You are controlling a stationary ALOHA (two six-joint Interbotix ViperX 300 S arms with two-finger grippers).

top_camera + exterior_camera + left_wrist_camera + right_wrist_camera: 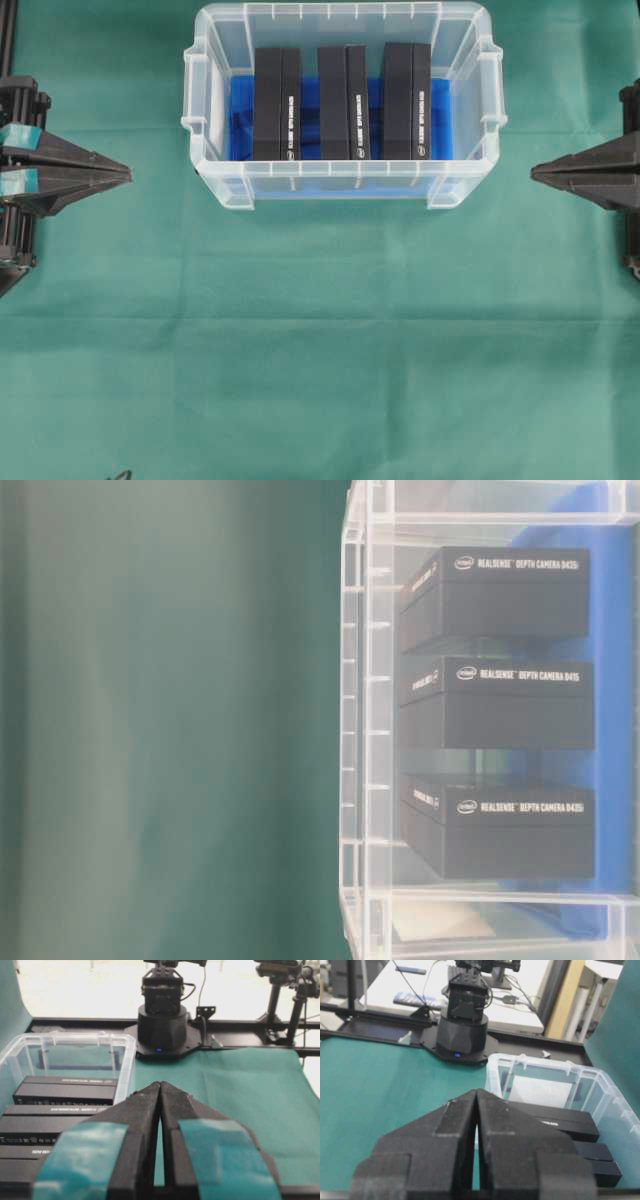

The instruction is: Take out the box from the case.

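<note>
The case (470,120) is a clear plastic bin with a blue bottom, at the back centre of the green cloth. Three black boxes stand on edge inside it: left box (276,105), middle box (343,103), right box (406,101). White lettering shows on their sides (515,565). My left gripper (128,177) rests shut at the left edge, well clear of the case, fingertips touching (160,1084). At the right edge my right gripper (534,172) is also shut and empty, tips together (477,1091). The case (127,1055) lies to the right and back of the left gripper and to the left and back of the right one.
Green cloth (320,350) covers the table in front of the case. Each wrist view shows the opposite arm's black base (162,1025), (462,1030) beyond the cloth, with a black frame rail and cables behind.
</note>
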